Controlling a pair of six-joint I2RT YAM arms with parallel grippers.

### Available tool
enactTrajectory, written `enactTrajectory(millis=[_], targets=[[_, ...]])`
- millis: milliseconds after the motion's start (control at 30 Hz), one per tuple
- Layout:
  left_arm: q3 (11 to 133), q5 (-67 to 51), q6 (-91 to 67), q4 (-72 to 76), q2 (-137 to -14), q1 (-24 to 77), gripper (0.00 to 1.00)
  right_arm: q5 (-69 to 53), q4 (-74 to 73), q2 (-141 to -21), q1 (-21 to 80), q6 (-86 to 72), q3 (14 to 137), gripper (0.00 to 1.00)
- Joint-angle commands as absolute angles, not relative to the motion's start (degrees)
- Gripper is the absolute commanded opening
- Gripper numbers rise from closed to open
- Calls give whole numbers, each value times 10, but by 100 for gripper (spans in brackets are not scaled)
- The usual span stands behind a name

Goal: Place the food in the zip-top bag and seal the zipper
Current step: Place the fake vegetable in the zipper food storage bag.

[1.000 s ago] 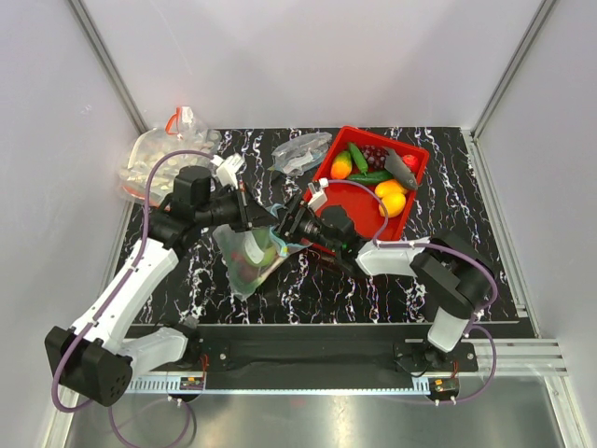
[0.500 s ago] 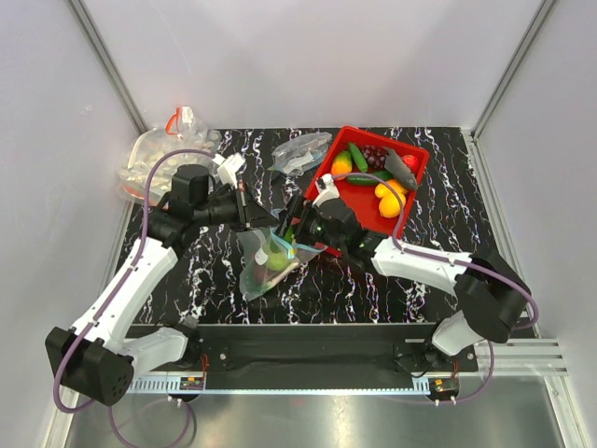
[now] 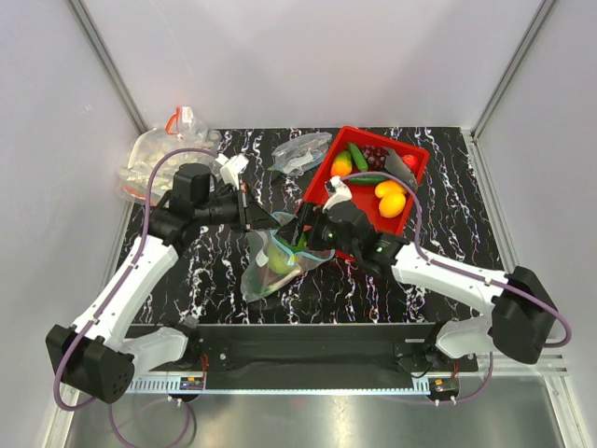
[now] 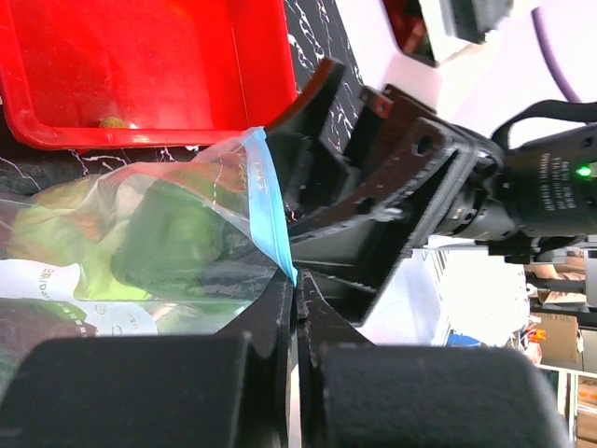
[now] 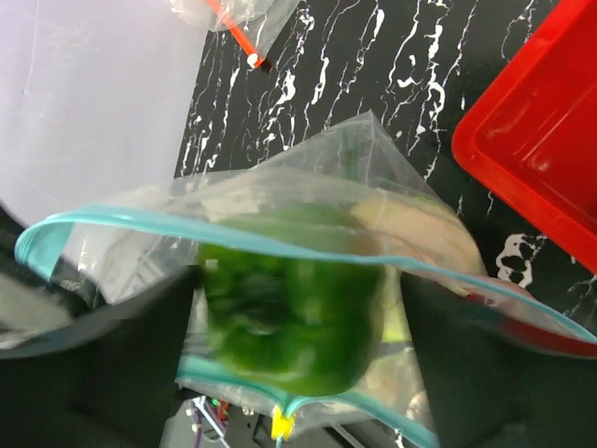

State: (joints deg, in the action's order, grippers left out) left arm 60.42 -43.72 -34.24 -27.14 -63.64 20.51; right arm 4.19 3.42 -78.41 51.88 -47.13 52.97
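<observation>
Two arms work over one black table (image 3: 448, 243) veined with white. Three clear plastic bags lie on it. One, at the upper left of the overhead view, is full of white round pieces (image 3: 154, 166). One, crumpled (image 3: 300, 151), lies at top centre. The floppy bag (image 3: 266, 280) of the task sags at centre between the two grippers.

The left gripper (image 3: 254, 217) reaches in from the left. Its jaws are pressed fully together on the end of the zipper (image 4: 270, 205), a thin teal strip, holding that corner of the mouth up.

The right gripper (image 3: 304, 235) comes in from the right, at the bag's mouth. Its jaws are spread wide, with one dark finger on each side of the pepper (image 5: 289, 317). Blur hides whether they brush it.

The pepper is single, glossy, dark green and lobed. It sits between the two teal lips of the open mouth. Deeper in the bag is one round lime-green fruit (image 3: 280, 264), beside a white label. A sliver of red shows under the strip, too little to name.

One red plastic tray (image 4: 140, 65), smooth and rectangular, stands just right of the bag. Its far end holds small toy foods: two yellow, one orange, two long green, one grey, and some dark ones I cannot count.
</observation>
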Motion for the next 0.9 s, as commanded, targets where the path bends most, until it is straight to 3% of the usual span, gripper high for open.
enactTrajectory(millis=[0, 67, 133, 200, 233, 567, 867], targets=[[636, -471, -334, -239, -635, 199, 0, 62, -21, -757, 523, -442, 518, 85], [635, -475, -334, -238, -638, 200, 0, 60, -25, -748, 522, -443, 515, 84], [638, -475, -332, -242, -639, 199, 0, 59, -33, -744, 523, -444, 514, 73], [640, -472, -329, -244, -641, 200, 0, 59, -40, -742, 523, -445, 516, 69], [642, -470, -324, -250, -640, 199, 0, 61, -51, -741, 522, -445, 516, 61], [639, -490, -323, -252, -649, 200, 0, 113, 17, -685, 522, -486, 468, 34], [635, -504, -336, -243, -646, 200, 0, 37, 193, -758, 522, -541, 482, 29]])
